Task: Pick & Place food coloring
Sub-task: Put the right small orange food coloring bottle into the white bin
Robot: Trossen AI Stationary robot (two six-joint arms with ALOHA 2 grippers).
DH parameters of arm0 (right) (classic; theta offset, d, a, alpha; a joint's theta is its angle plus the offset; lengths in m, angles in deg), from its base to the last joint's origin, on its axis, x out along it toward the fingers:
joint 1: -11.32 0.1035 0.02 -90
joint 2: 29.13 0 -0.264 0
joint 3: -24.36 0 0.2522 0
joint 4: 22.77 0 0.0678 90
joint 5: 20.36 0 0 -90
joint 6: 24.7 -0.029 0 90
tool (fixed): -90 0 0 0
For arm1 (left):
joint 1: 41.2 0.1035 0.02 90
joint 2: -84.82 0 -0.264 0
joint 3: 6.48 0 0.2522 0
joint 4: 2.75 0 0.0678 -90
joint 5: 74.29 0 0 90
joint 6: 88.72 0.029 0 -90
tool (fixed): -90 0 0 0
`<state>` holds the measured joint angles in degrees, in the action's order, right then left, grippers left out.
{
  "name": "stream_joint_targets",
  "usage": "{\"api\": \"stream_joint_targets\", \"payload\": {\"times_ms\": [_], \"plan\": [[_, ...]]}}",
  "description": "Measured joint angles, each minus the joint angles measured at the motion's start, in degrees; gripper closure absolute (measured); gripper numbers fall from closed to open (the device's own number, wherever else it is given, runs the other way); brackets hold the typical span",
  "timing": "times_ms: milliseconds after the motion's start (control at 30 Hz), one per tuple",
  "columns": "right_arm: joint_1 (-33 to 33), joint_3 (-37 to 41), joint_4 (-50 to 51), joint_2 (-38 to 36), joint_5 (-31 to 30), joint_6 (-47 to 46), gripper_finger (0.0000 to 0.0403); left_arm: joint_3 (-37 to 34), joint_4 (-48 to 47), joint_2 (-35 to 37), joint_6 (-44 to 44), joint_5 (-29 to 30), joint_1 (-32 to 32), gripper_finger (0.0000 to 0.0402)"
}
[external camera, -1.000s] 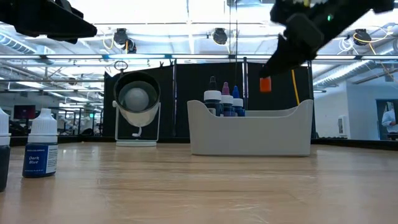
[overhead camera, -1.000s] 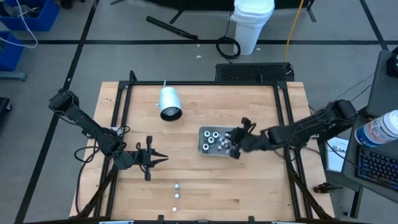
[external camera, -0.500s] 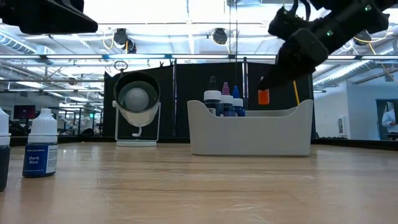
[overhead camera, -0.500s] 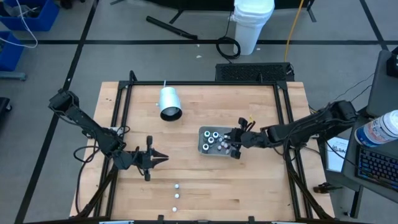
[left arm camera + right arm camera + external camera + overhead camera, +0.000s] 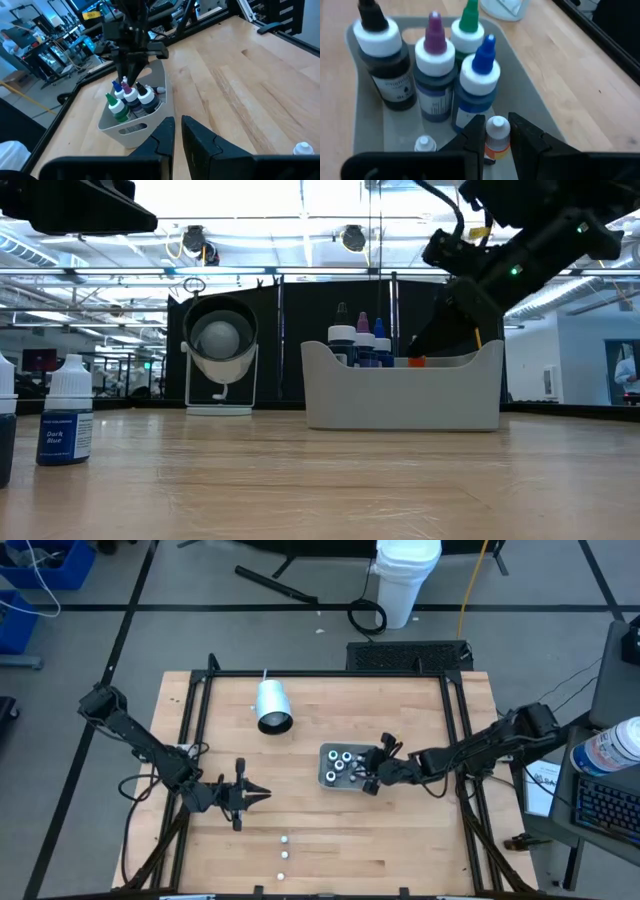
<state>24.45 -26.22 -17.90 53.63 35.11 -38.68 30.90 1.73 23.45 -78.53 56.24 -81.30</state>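
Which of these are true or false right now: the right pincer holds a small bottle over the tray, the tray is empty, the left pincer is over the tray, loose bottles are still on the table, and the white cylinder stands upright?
1. The right pincer grips a small orange-bodied bottle inside the grey tray. True.
2. The tray is empty. False: several capped bottles already stand in it.
3. The left pincer is over the tray. False: it waits off to the tray's left, over bare table.
4. Loose bottles remain on the table. True.
5. The white cylinder stands upright. False: it is tilted in a stand.
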Motion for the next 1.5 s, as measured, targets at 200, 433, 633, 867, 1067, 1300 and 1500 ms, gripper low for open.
{"api": "stream_joint_targets", "payload": {"times_ms": [200, 433, 633, 867, 1067, 1300, 1500], "plan": [[-0.2, 0.0, -0.3, 1.7, -0.1, 0.3, 0.0346, 0.0, 0.0, 0.0, -0.1, 0.0, 0.0, 0.0360], [-1.9, 0.0, -1.2, 1.8, -0.4, -3.8, 0.0346, 0.0, 0.0, 0.0, 0.0, 0.0, 0.0, 0.0360], [-2.2, 0.0, -1.4, 1.8, -1.4, -5.2, 0.0346, 0.0, 0.0, 0.0, 0.1, 0.0, 0.0, 0.0360], [-1.7, 0.0, -2.0, 1.8, 0.2, -5.9, 0.0346, 0.0, 0.0, 0.0, 0.1, 0.0, 0.0, 0.0360], [-1.8, -0.1, -3.3, 3.2, 0.1, -7.1, 0.0346, 0.0, 0.0, 0.0, 0.1, 0.0, 0.0, 0.0360], [-1.8, -0.1, -3.4, 4.9, 0.0, -8.4, 0.0346, 0.0, 0.0, 0.0, 0.1, 0.0, 0.0, 0.0360], [-1.8, -0.1, -3.0, 4.9, 0.0, -9.2, 0.0346, 0.0, -0.1, 0.0, 0.1, 0.0, 0.0, 0.0360]]}}
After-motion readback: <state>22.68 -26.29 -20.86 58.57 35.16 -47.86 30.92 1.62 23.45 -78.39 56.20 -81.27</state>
